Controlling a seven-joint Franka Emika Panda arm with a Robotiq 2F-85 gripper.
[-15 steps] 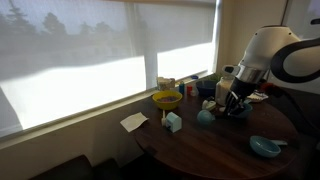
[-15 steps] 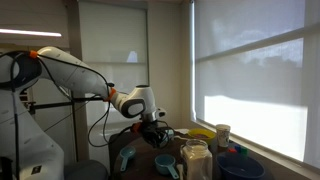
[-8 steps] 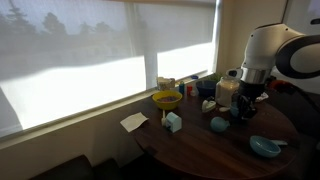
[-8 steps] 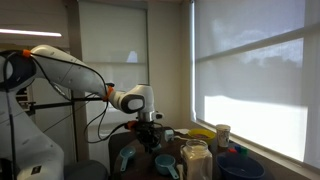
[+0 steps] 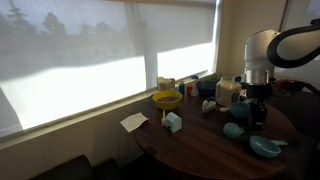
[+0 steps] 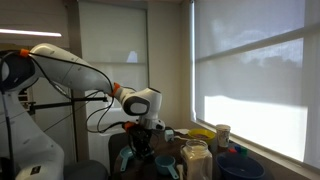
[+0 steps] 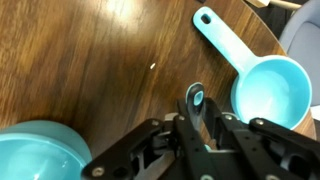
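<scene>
gripper [image 7: 203, 118]: clamped on teal cup handle [image 7: 197, 99]
teal scoop [image 7: 268, 85]: upper right, apart from gripper
teal bowl [image 7: 30, 150]: lower left
table [image 7: 100, 60]: dark wood

Three teal scoops [image 7: 262, 85] [image 7: 197, 98], one yellow bowl [image 5: 167, 99], one white napkin [image 5: 133, 122].

Bright roller-shaded windows [image 5: 110, 60] line the wall behind a dark, seemingly round wooden table [image 5: 190, 145].

Home dining corner: round wooden table [image 5: 190, 146], yellow bowl [image 5: 167, 99], window blinds [image 5: 90, 60].
</scene>
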